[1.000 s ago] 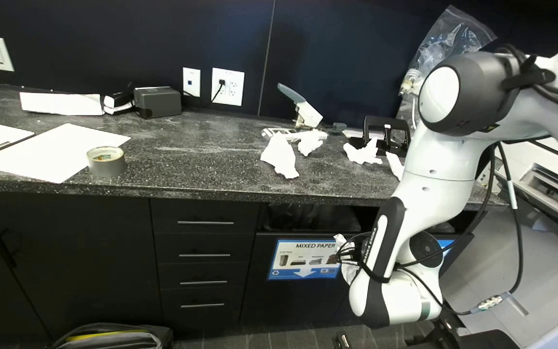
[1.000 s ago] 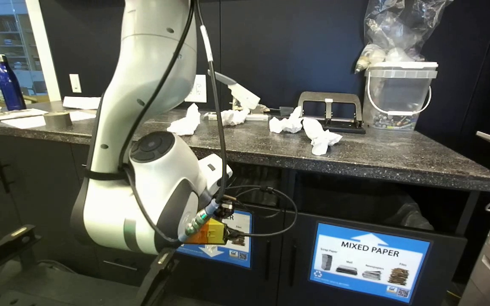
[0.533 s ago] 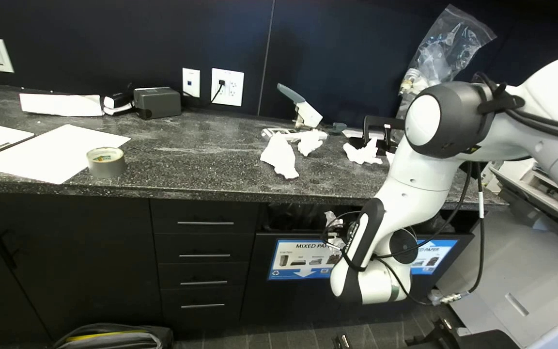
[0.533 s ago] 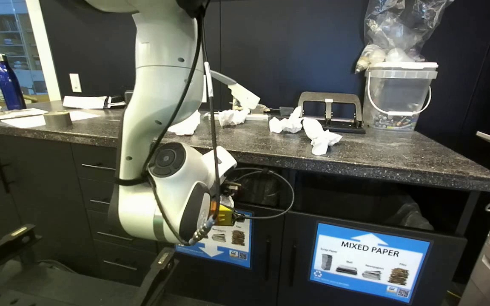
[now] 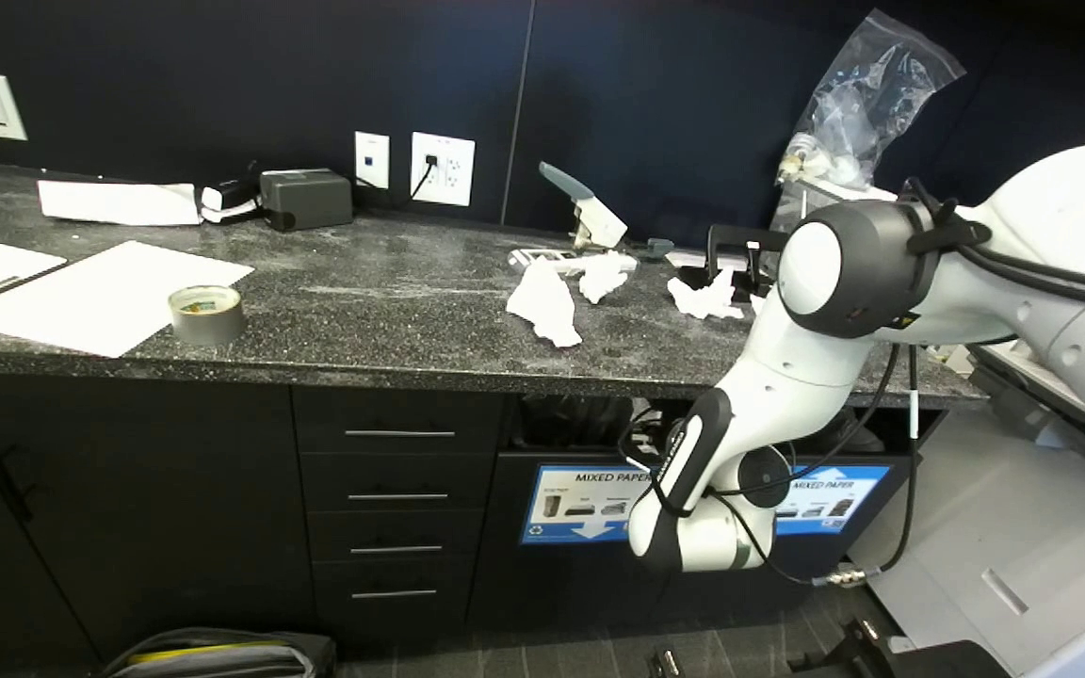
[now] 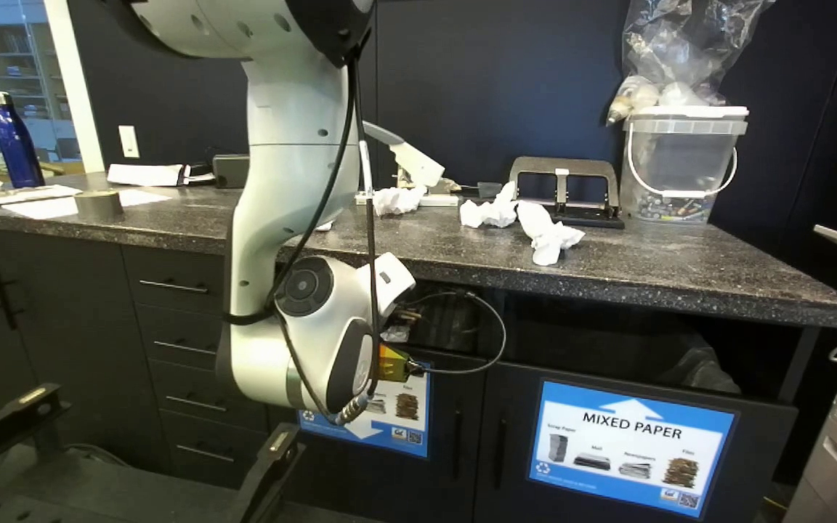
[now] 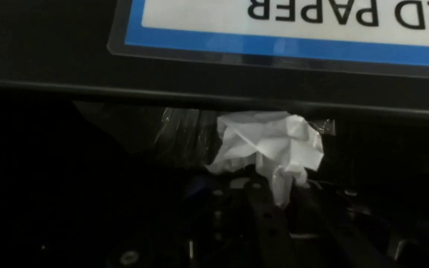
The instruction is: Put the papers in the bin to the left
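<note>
Your gripper (image 7: 280, 188) is clamped on one paper scrap (image 7: 266, 143) at the mouth of the left bin (image 5: 566, 589); clear film (image 7: 183, 128) shows inside. The bin's sign (image 5: 590, 508) reads MIXED PAPER, wording repeated on the adjacent compartment (image 6: 578, 508). You have four more paper scraps (image 6: 491, 212) on the countertop (image 6: 658, 254), two near its front edge. By the rear edge, a clear bucket (image 6: 673, 160) contains small items (image 6: 669, 208).

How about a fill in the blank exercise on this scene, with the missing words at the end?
The gripper is shut on a crumpled white piece of ____.
On the sign of the left-hand bin, the arrow points ____.
The drawer stack, just left of that bin, shows ____ handles.
The bottle, seen in an exterior view, has a body coloured ____.

Missing words: paper; down; four; blue.
</note>
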Controlling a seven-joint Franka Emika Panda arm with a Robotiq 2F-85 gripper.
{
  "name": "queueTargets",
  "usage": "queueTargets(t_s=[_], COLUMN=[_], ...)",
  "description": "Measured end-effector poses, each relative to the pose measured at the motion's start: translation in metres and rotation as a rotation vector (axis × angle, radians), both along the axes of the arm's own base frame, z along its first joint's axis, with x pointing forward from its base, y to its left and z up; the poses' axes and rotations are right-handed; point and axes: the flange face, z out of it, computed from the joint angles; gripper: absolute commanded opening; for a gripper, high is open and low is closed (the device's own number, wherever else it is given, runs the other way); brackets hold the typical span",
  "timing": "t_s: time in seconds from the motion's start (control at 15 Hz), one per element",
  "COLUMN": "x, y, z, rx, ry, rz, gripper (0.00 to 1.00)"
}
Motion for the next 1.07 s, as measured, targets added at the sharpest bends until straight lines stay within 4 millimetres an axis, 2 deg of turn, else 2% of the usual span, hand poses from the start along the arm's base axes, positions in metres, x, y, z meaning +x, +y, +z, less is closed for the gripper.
queueTargets(t_s=[0.07,0.13,0.2,0.27,0.53,0.73,0.8,1.07], x=[0.005,0.009,0.013,0.015,0.018,0.020,0.021,0.023], y=[-0.001,-0.003,-0.004,-0.006,-0.008,-0.009,-0.009,-0.009], z=[-0.002,-0.004,-0.007,-0.010,-0.025,-0.029,-0.030,-0.028], rx=[0.007,0.013,0.017,0.017,0.017,0.017,0.017,0.017], ry=[-0.013,-0.023,-0.031,-0.035,-0.013,0.000,0.005,0.004], rz=[-0.007,-0.013,-0.018,-0.023,-0.027,-0.029,-0.028,-0.027], gripper=[0.07,0.36,0.36,0.43,0.75,0.97,1.00,1.00])
